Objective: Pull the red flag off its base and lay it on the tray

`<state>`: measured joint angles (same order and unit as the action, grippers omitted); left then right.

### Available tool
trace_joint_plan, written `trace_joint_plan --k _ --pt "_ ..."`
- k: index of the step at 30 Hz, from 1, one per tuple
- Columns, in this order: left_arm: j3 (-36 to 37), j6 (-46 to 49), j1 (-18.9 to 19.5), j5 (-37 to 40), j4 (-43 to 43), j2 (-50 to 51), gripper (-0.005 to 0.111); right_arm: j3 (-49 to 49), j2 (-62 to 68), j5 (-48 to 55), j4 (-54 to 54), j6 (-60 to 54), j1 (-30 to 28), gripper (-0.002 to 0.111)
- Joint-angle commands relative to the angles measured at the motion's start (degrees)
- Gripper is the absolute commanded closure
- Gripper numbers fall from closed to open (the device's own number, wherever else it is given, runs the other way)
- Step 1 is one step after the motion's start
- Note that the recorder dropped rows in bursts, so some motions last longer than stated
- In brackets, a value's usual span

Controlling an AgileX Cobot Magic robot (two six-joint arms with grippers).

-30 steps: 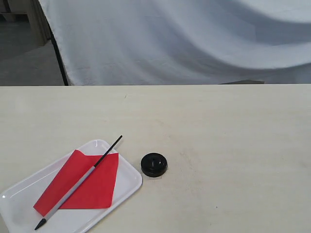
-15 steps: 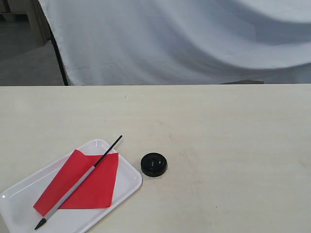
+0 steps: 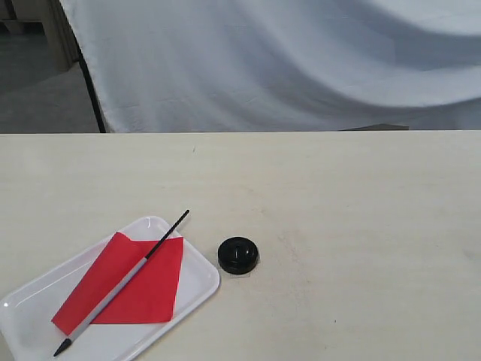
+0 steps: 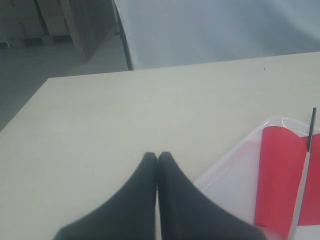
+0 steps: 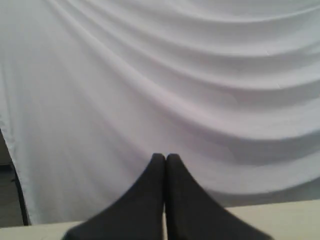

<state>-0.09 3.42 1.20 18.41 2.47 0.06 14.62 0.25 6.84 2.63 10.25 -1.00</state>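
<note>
Flag (image 3: 131,286) lay flat on the tray (image 3: 197,280), lower left; empty base (image 3: 238,255) sat just right. Left gripper (image 4: 157,156) and right gripper (image 5: 165,157) were closed on nothing, the left still and the right moving, both clear, so the job looked done.

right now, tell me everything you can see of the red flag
The red flag is off the base, which stands apart on the table, and lies flat on the white tray. Its sheet is plain bright red, roughly four-sided and spread out. A thin stick crosses it diagonally: black at the slim far end, which juts past the tray's rim, grey along the middle, black and pointed at the near end. Only the tray appears to touch it; no fingers hold it.
</note>
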Motion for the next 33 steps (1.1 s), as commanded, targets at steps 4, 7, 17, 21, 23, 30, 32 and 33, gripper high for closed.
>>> trace_joint_plan --k 4,7,17,21,23,30,32,33 --pt "0.1 -0.2 -0.5 -0.2 0.3 -0.1 0.107 -14.0 -0.2 -6.4 0.6 -2.1 0.1 0.109" --pt "0.1 -0.2 -0.5 -0.2 0.3 -0.1 0.107 -14.6 -0.2 -1.4 1.0 -2.5 0.1 0.109" --pt "0.1 -0.2 -0.5 -0.2 0.3 -0.1 0.107 -14.6 -0.2 1.8 0.4 -4.8 0.1 0.109" --pt "0.1 -0.2 -0.5 -0.2 0.3 -0.1 0.107 -14.6 -0.2 2.6 0.1 -4.7 0.1 0.109" --pt "0.1 -0.2 -0.5 -0.2 0.3 -0.1 0.107 -14.6 -0.2 4.7 -0.3 -3.5 0.1 0.109" --pt "0.1 -0.2 -0.5 -0.2 0.3 -0.1 0.107 -14.6 -0.2 5.7 -0.9 -2.5 0.1 0.109" --pt "0.1 -0.2 -0.5 -0.2 0.3 -0.1 0.107 -14.6 -0.2 5.7 -0.9 -2.5 0.1 0.109" --pt "0.1 -0.2 -0.5 -0.2 0.3 -0.1 0.107 -14.6 -0.2 5.7 -0.9 -2.5 0.1 0.109"
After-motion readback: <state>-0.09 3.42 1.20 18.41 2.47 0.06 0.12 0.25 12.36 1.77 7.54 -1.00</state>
